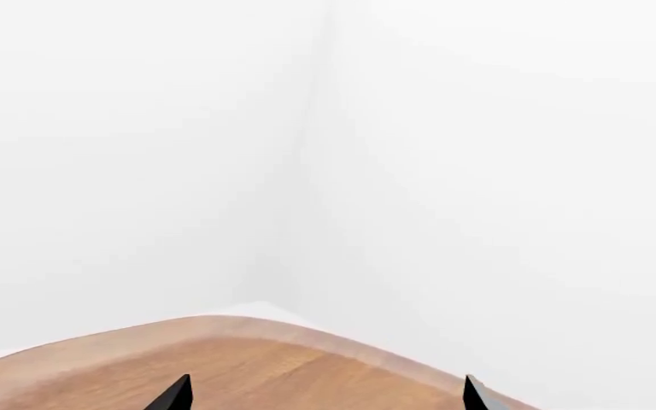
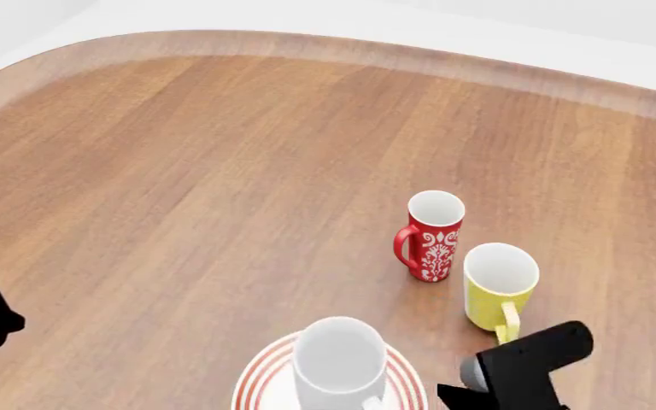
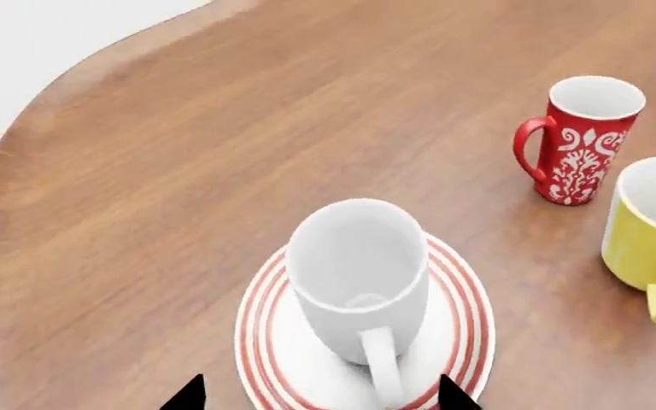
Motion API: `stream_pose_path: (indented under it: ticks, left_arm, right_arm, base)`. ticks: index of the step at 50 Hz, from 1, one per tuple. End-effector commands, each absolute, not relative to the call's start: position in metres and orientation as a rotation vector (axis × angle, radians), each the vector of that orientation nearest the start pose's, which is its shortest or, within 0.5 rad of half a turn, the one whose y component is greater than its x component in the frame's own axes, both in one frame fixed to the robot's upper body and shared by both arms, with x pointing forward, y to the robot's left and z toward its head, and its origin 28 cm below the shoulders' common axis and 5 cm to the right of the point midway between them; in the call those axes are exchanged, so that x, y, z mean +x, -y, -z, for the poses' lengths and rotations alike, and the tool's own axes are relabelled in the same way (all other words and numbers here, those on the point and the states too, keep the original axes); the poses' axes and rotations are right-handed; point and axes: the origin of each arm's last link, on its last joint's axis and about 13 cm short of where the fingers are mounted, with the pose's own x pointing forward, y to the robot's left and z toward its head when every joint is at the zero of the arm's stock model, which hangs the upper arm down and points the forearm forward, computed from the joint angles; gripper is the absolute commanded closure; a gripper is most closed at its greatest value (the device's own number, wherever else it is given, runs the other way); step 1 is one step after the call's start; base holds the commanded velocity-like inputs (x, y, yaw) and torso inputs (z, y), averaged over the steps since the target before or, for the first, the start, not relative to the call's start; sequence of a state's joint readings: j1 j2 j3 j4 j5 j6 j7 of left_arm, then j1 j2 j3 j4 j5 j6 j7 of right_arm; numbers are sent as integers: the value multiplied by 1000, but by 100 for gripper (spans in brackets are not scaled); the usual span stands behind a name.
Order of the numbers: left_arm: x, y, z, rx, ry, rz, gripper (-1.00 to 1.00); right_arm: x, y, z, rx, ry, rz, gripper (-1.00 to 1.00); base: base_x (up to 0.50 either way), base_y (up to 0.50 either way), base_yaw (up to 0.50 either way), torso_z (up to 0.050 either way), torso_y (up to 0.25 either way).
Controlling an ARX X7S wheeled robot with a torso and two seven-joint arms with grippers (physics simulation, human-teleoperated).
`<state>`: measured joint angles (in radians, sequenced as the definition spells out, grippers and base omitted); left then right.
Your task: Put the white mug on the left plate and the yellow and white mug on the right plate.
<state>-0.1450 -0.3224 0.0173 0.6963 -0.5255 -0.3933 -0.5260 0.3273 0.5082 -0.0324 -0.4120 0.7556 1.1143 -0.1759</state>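
No writing shows anywhere; the red mug (image 3: 580, 141) bears only a white ornament pattern. The glossy white mug (image 3: 359, 278) stands upright on the left plate (image 3: 465, 312), round and red-ringed. The yellow and white mug (image 3: 651, 231) sits on the wood-grain surface (image 2: 191, 188) beside it. My right pincer (image 3: 319, 395) is spread wide and empty; so is my left pincer (image 1: 325, 395).

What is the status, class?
Both end effectors open, empty. Large glossy white mug sits on red-ringed plate. Yellow mug on table beside red patterned mug.
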Motion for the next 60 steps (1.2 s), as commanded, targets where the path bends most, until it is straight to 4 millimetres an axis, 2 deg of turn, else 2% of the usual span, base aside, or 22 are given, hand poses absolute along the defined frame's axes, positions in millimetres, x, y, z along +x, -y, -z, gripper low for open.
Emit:
stream_pose_path:
  ticks: [1,6,11,20,32,39,44,51,54,60]
  left_arm:
    - [209,-227,-161,-206,343,-173,-100]
    - [211,-228,-162,-210,346,-174,-100]
    - [212,-228,-162,-211,347,-173,-100]
    - [210,-228,-165,-217,357,-173,-100]
    - [208,-226,-164,-213,351,-162,-100]
    - [208,-228,-164,-224,352,-152,-100]
    - [207,-227,-164,-217,350,-134,-100]
    - [208,-228,-165,-214,346,-120,-100]
    - [208,-228,-165,-213,345,-119,-100]
    - [208,-228,-165,-213,345,-119,-100]
  right_arm:
    - [165,165,-165,-72,-261,-481,-100]
    - [161,167,-182,-94,-145,-425,-100]
    - [162,167,-190,-95,-66,-400,-100]
    - [181,173,-188,-150,-30,-331,-100]
    - [229,179,-181,-69,-21,-199,-100]
    - [278,178,-173,-51,-63,-77,-100]
    - [307,174,-166,-56,-88,-65,-100]
    - [330,171,-150,-45,-186,-53,-100]
    - [333,173,-150,18,-207,-58,-100]
    - [333,173,-150,18,-207,-58,-100]
  base:
    - [0,0,0,0,0]
    - [0,0,0,0,0]
    - [0,0,0,0,0]
    - [0,0,0,0,0]
    - [0,0,0,0,0]
    - [0,0,0,0,0]
    - [0,0,0,0,0]
    - [0,0,0,0,0]
    - [0,0,0,0,0]
    - [0,0,0,0,0]
